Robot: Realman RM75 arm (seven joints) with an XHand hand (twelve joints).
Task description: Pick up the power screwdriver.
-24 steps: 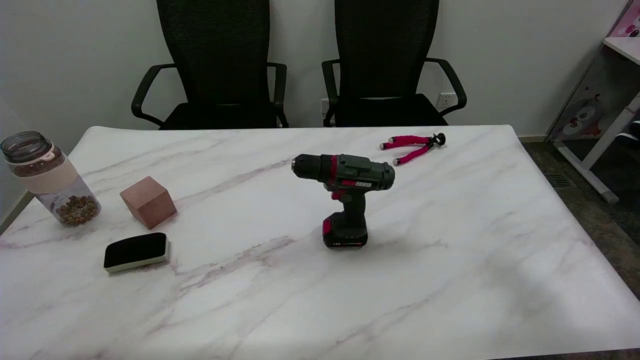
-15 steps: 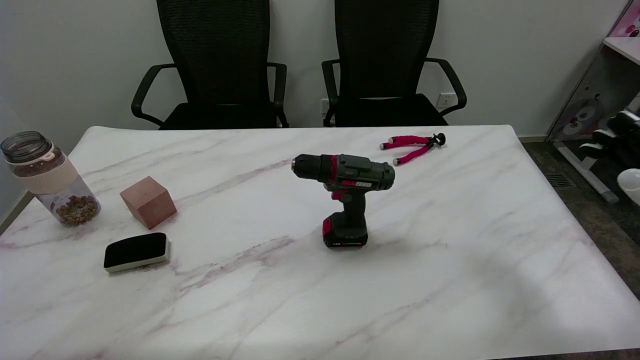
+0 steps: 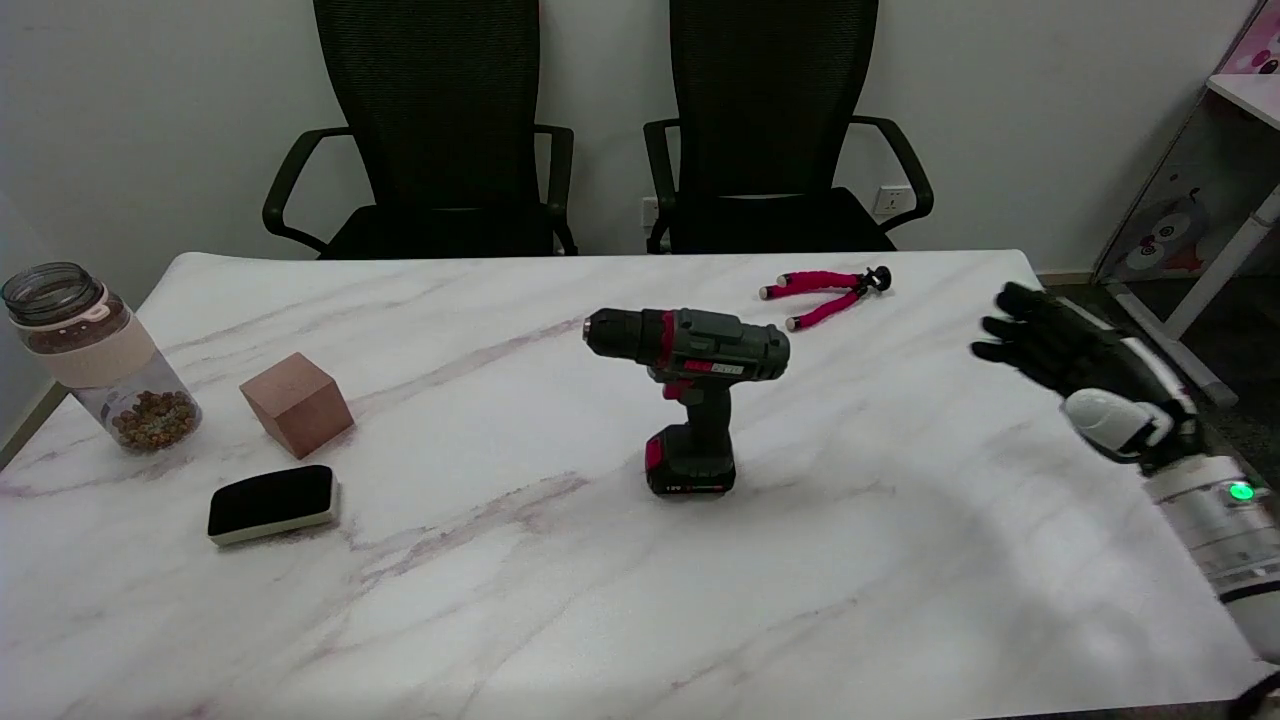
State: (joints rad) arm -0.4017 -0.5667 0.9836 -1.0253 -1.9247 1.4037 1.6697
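Right now, going from the near side of the table to the far side:

Table [image 3: 900, 600]: white stone with pink streaks. Its near part is bare.

Eraser [image 3: 271, 503]: a black pad lying flat near the left. It is not part of the job.

Power screwdriver [image 3: 690, 395]: it stands upright on its battery foot in the middle of the table. Its nose points to the left. Nothing touches it. Standing like this, its handle is free all round, so a hand could likely wrap around it from the right side.

Right hand [image 3: 1075, 365]: it is over the table's right edge, up in the air, well apart from the power screwdriver. Its dark fingers [image 3: 1010, 325] are spread and reach toward the tool. It holds nothing. It looks ready for a grab, which seems like the start of the reach.

Wooden block [image 3: 296, 404]: sits on the left, behind the eraser.

Jar [image 3: 95, 355]: at the far left edge, with brown bits inside.

Pink tripod [image 3: 825, 293]: lies flat behind the tool, near the far edge, out of the way.

Chairs [image 3: 430, 130]: two black ones behind the table, by the wall.
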